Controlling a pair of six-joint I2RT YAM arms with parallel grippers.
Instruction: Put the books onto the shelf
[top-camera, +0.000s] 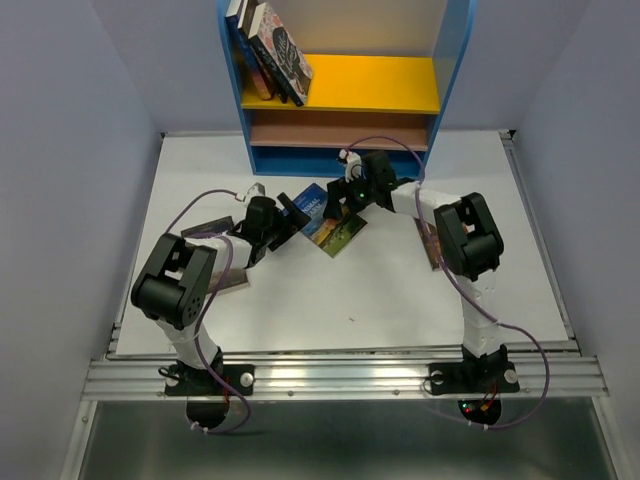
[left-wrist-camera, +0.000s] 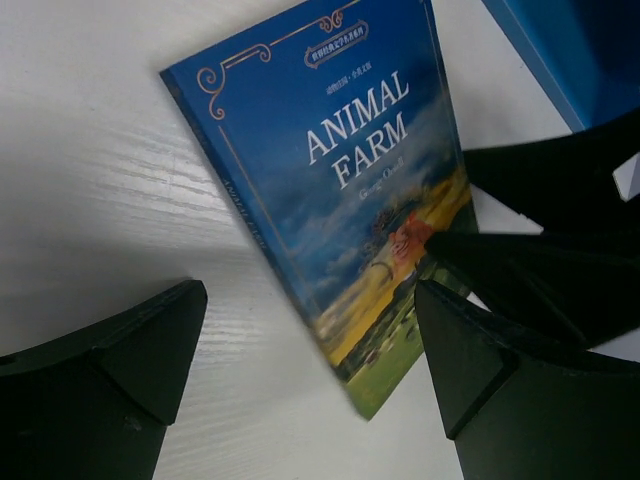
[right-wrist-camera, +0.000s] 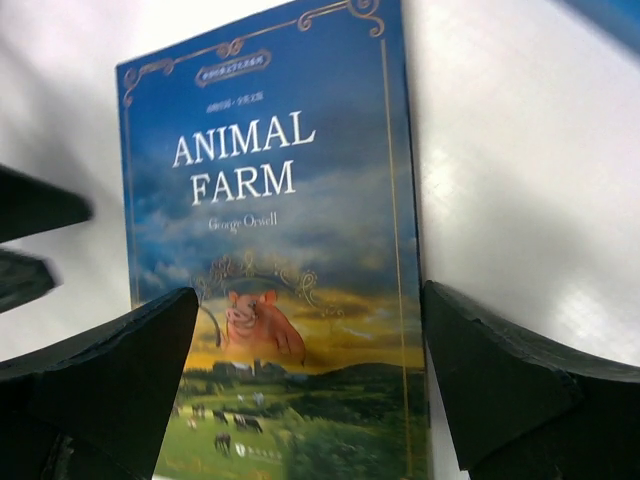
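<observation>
Shelf (top-camera: 452, 60) stands at the far edge of the table (top-camera: 400, 300). Shelved books (top-camera: 272, 50): a few lean together at the left end of the shelf's yellow board. Animal Farm book (top-camera: 332, 228) (left-wrist-camera: 340, 200) (right-wrist-camera: 290, 260) lies flat and cover up on the table, in front of the shelf's middle and apart from it. Left claw (top-camera: 292, 213) (left-wrist-camera: 305, 310) sits in front of the shelf's left half, with its jaws spread wide and nothing gripped. In the left wrist view the book's lower corner lies between its fingers. Right claw (top-camera: 348, 197) (right-wrist-camera: 310, 300) sits nearer the shelf, in front of its middle, also spread wide and gripping nothing. In the right wrist view the cover fills the gap between its fingers. The left wrist view shows the right claw's dark fingers overlapping the book's edge; contact cannot be told. Brown book (top-camera: 431, 248) lies partly under the right arm, in front of the shelf's right end and farther from the shelf than the Animal Farm book.
</observation>
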